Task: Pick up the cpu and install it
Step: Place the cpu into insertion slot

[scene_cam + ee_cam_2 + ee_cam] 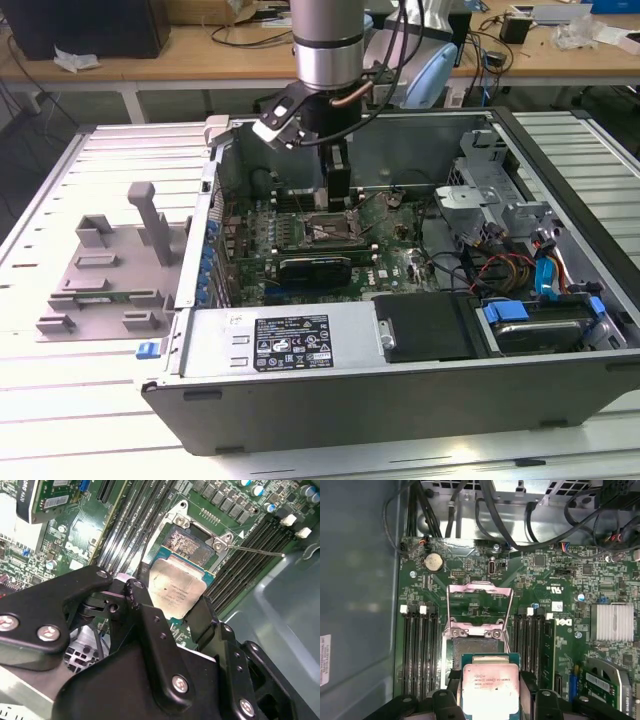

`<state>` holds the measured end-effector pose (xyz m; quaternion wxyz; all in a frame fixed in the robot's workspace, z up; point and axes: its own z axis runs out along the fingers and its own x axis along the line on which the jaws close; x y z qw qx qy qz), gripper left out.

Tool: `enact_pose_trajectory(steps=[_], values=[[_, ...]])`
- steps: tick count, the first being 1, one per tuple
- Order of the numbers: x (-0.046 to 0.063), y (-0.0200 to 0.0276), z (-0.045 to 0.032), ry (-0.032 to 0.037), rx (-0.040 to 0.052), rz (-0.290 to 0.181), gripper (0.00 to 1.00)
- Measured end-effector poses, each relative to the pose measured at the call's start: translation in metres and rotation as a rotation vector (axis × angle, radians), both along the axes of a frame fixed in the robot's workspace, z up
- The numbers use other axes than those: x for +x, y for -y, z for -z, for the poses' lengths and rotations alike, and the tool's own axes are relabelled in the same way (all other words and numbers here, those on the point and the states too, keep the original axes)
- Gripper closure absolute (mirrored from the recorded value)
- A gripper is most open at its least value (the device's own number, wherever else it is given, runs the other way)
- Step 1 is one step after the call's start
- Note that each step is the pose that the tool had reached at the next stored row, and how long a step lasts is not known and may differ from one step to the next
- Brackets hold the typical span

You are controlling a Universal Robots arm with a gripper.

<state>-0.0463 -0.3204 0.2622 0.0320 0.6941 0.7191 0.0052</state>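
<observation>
the gripper (pixel 490 702) is clamped on the cpu (pixel 490 685), which hangs just over the open motherboard socket (pixel 470 647) beneath it; lowered skewed or off-centre, it could bend the contact pins

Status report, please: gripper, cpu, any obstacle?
Gripper shut on cpu, inside the case. Cpu over the open socket, not yet seated. Socket lid raised, nothing seen blocking.

Silver cylindrical arm (pixel 328 45), black cables (pixel 403 25) alongside; black pincer (pixel 172 600), silver screws (pixel 180 683); possibly copper-coloured tube (pixel 350 95) at wrist.
</observation>
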Motion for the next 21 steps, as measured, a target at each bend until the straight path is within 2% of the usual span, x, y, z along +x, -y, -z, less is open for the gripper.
enact_pose_trajectory(steps=[2,7,16,21], values=[[0.000,0.0000,0.0034,0.0002,0.0000,0.000,0.46],[0.000,0.0000,0.0041,0.0003,0.0001,0.000,0.46],[0.000,0.0000,0.0243,0.0007,0.0000,0.000,0.46],[0.000,-0.0004,0.0270,0.0006,-0.0001,0.000,0.46]])
